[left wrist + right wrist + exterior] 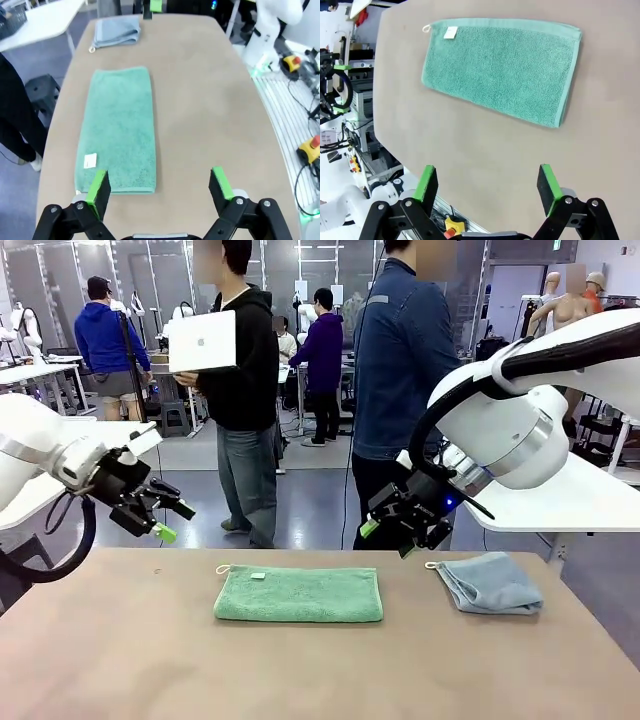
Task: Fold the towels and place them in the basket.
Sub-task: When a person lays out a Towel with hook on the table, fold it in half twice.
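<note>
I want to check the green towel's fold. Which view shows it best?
The right wrist view: the green towel lies whole and unobstructed, seen from above. The left wrist view shows it lengthwise, one finger overlapping its near edge. The front view shows it foreshortened.

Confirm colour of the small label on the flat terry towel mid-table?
White label on the green rectangular terry-cloth towel; clearest in right wrist view.
</note>
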Controlling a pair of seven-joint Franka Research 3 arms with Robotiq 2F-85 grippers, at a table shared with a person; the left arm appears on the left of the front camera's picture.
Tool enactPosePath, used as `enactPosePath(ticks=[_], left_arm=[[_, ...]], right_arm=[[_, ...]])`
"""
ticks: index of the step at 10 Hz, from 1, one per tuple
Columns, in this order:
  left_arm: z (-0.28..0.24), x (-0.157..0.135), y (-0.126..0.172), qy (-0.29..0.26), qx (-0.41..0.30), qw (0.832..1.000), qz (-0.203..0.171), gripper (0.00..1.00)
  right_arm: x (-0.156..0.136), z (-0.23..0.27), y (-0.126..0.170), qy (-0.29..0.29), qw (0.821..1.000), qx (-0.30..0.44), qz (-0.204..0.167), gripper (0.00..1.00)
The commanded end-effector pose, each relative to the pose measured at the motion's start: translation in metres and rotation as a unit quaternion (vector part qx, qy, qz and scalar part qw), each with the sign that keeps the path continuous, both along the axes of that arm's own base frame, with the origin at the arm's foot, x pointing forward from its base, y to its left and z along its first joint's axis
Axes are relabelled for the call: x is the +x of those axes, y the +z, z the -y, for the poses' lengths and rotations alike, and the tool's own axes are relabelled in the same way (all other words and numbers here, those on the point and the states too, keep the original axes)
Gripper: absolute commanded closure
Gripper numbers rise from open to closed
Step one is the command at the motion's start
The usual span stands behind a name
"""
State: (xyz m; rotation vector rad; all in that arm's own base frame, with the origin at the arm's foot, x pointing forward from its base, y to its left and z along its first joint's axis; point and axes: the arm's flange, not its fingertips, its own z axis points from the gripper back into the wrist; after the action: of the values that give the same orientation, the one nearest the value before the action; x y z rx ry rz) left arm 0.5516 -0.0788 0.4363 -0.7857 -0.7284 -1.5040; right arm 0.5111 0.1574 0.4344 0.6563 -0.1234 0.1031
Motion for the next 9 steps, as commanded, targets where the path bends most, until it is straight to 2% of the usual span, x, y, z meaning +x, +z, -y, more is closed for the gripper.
enactPosePath(ticks=[1,5,6,9], left_arm=[[-0.012,-0.008,-0.005,0.000,-0.055,0.998,0.010,0.00],[-0.023,-0.018,-0.008,0.052,-0.079,0.995,-0.012,0.00],[-0.023,-0.020,-0.008,0.048,-0.079,0.996,-0.003,0.00],[-0.025,-0.013,-0.010,0.038,-0.071,0.997,-0.013,0.00]], right_arm=[[0.004,-0.001,0.003,0.001,1.000,-0.003,-0.005,0.00],[0.004,-0.001,0.003,0.001,1.000,-0.003,-0.005,0.00],[0.004,-0.001,0.003,0.001,1.000,-0.003,-0.005,0.00],[0.004,-0.001,0.003,0.001,1.000,-0.003,-0.005,0.00]])
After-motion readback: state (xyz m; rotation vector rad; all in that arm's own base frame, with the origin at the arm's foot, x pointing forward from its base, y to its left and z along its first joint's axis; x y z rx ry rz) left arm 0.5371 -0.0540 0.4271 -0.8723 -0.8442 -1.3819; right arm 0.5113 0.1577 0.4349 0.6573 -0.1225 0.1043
